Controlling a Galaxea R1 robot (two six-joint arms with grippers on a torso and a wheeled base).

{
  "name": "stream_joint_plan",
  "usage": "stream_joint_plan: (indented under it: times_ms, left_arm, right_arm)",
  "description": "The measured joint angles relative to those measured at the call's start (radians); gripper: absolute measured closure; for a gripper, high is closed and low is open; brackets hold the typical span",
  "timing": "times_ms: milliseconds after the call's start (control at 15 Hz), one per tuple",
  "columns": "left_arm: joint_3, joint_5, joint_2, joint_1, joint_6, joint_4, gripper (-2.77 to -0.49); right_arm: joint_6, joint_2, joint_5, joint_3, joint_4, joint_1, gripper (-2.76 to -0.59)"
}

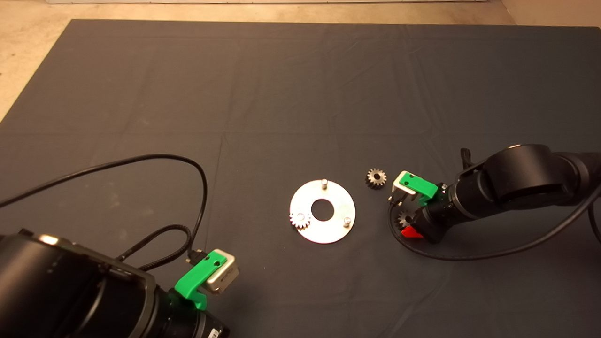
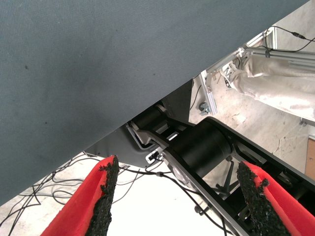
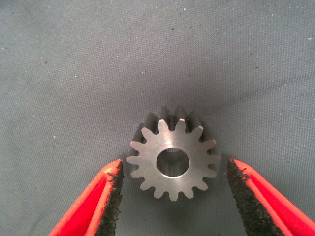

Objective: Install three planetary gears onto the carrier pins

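The shiny carrier disc (image 1: 328, 231) lies on the mat's near middle. One planetary gear (image 1: 300, 219) sits on its left pin. Two carrier pins stand bare, one at the far side (image 1: 324, 183) and one at the right (image 1: 347, 220). A second gear (image 1: 375, 178) lies loose on the mat right of the disc. A third gear (image 1: 403, 217) lies flat under my right gripper (image 1: 407, 226). In the right wrist view this gear (image 3: 172, 160) lies between the open fingers (image 3: 110, 196), with a gap on each side. My left gripper (image 2: 174, 206) is parked open and empty at the lower left.
A black cable (image 1: 188, 164) loops over the mat left of the disc. The right arm's cable (image 1: 469, 256) curves on the mat near the gripper. The left wrist view looks past the mat's edge (image 2: 162, 98) at the robot's base and floor.
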State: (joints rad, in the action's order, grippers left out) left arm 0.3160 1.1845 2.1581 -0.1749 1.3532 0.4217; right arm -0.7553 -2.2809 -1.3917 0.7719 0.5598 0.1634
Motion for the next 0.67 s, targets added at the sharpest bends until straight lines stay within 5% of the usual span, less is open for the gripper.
stream_joint_plan:
  times_ms: [667]
  left_arm:
    - [0.000, -0.007, 0.000, 0.000, 0.000, 0.000, -1.65]
  right_arm:
    - [0.011, -0.024, -0.016, 0.018, 0.004, -0.020, -1.11]
